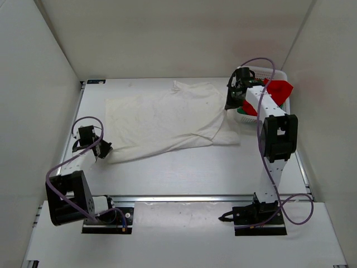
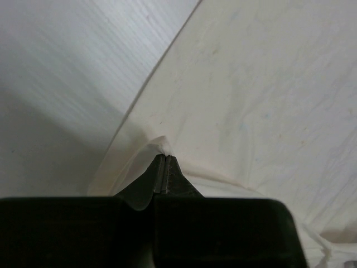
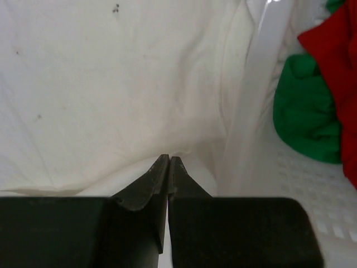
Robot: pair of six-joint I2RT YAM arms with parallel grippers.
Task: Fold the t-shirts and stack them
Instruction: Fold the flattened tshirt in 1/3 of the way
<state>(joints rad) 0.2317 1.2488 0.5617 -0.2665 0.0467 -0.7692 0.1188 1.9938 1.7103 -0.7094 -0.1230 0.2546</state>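
Observation:
An off-white t-shirt (image 1: pixel 167 120) lies spread flat across the middle of the table. My left gripper (image 1: pixel 104 151) is shut on its near-left corner, and the left wrist view shows the cloth (image 2: pixel 251 84) puckered at the closed tips of that gripper (image 2: pixel 165 156). At the shirt's right edge, beside the basket, my right gripper (image 1: pixel 230 104) is shut. In the right wrist view the fabric (image 3: pixel 111 84) tents up at the tips of the right gripper (image 3: pixel 169 158). A red t-shirt (image 1: pixel 279 88) (image 3: pixel 334 50) and a green t-shirt (image 3: pixel 304 111) lie crumpled in the basket.
The white perforated basket (image 1: pixel 262 71) stands at the back right corner, its rim (image 3: pixel 262 67) right next to my right gripper. White walls enclose the table at the left, back and right. Bare table shows along the near side.

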